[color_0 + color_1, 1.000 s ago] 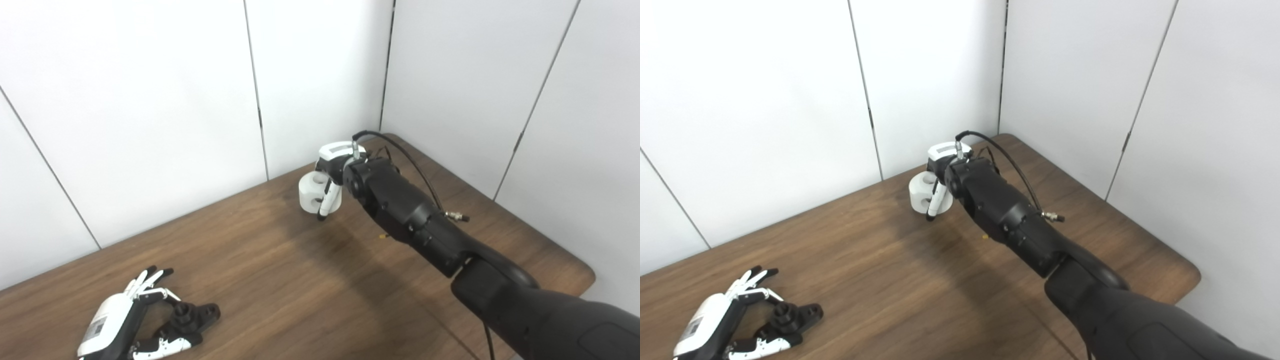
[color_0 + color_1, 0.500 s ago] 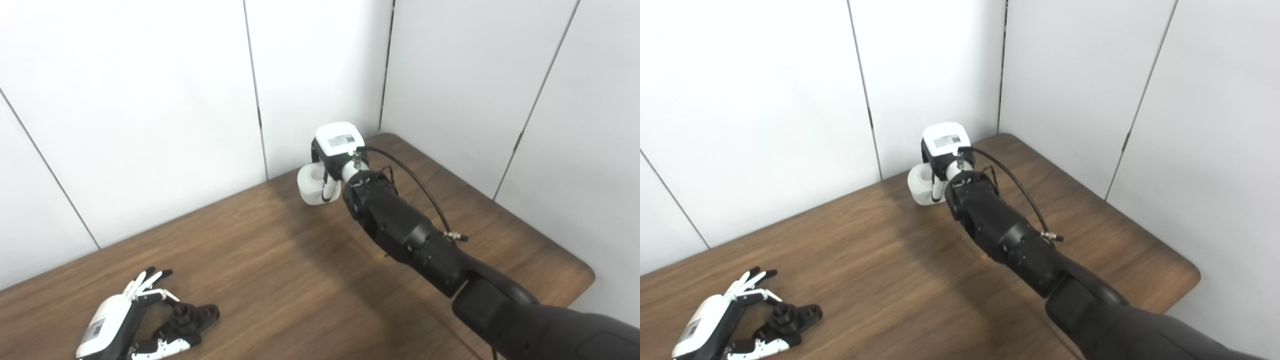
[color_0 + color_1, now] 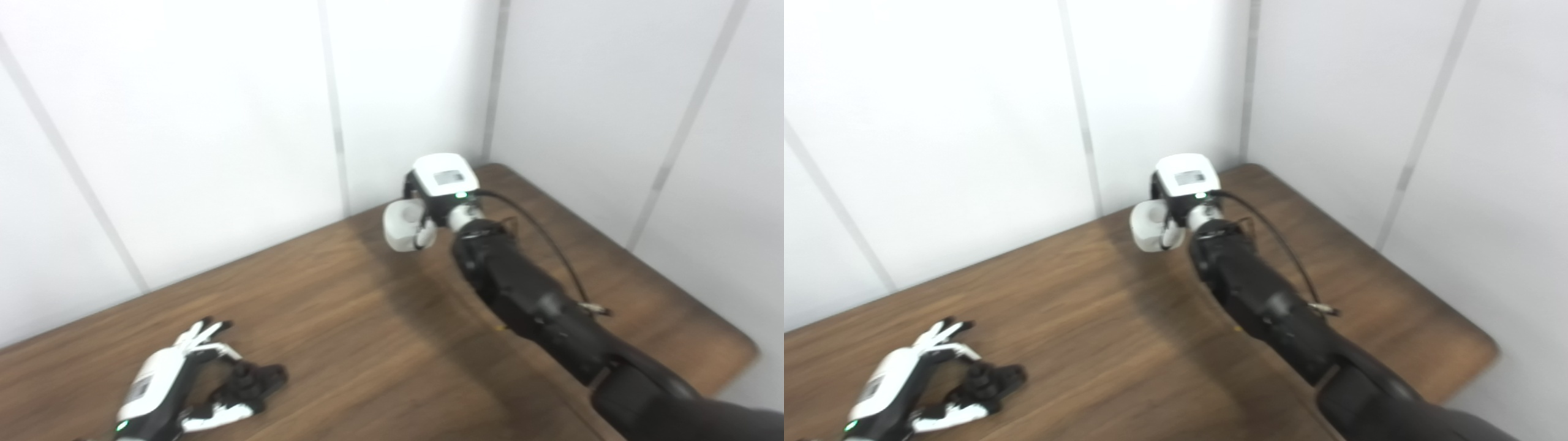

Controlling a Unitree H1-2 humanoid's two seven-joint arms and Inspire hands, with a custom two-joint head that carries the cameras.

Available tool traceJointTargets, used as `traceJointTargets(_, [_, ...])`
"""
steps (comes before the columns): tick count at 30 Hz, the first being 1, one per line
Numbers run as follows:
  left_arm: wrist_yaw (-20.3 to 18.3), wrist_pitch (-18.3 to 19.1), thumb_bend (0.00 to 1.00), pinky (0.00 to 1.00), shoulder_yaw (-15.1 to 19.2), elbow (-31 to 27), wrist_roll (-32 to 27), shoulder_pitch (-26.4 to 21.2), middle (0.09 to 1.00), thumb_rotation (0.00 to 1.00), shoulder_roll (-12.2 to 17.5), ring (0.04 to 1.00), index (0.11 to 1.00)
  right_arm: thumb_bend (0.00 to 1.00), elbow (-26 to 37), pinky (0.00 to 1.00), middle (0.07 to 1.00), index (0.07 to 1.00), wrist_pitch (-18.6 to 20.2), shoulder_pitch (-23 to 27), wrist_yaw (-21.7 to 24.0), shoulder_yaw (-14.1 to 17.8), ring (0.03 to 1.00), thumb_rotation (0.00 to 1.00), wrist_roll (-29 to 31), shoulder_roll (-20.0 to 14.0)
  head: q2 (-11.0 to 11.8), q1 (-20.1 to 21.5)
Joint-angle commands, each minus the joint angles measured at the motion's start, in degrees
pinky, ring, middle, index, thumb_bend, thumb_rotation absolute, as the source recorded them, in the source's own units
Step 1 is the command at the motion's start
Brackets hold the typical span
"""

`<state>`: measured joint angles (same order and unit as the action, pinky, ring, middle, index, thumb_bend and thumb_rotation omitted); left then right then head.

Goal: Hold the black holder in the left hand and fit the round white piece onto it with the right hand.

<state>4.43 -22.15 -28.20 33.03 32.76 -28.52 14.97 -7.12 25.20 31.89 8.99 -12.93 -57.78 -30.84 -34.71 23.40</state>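
My right hand is raised over the back of the table, near the wall corner. It is shut on the round white piece, which sticks out to its left, clear of the wood. The black holder lies on the table at the lower left. My left hand rests there, holding the holder between its bent index finger and its thumb, the other fingers spread. The same holder and white piece show in the right eye view. Both pictures are blurred.
The brown wooden table is boxed in by white wall panels at the back and on the right. Its rounded corner is at the right. My black right forearm crosses the table's right half, with a cable looping off it.
The whole picture has shifted, so the camera moved. My right hand has lifted the white piece off the table and turned its wrist. The left hand and the holder stayed put.
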Motion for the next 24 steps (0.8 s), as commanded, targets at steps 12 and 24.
traceJointTargets(12, [-2.38, 10.57, 0.52, 1.00, -3.69, 0.18, 5.44, 7.63, 0.921, 0.06, -4.24, 1.000, 0.483, 0.53, 19.31, 0.62, 0.706, 0.480, -0.41, 12.62, 29.14, -4.94, 0.717, 0.14, 1.60, -0.39, -3.84, -13.15])
traceJointTargets(24, [-2.16, 12.59, 0.52, 1.00, -4.19, 1.30, 5.34, 5.85, 0.920, 0.06, -7.52, 1.000, 0.481, 0.53, 24.29, 0.69, 0.717, 0.481, -1.11, 15.53, 41.92, -7.51, 0.771, 0.14, 1.94, 3.32, -6.72, -20.66])
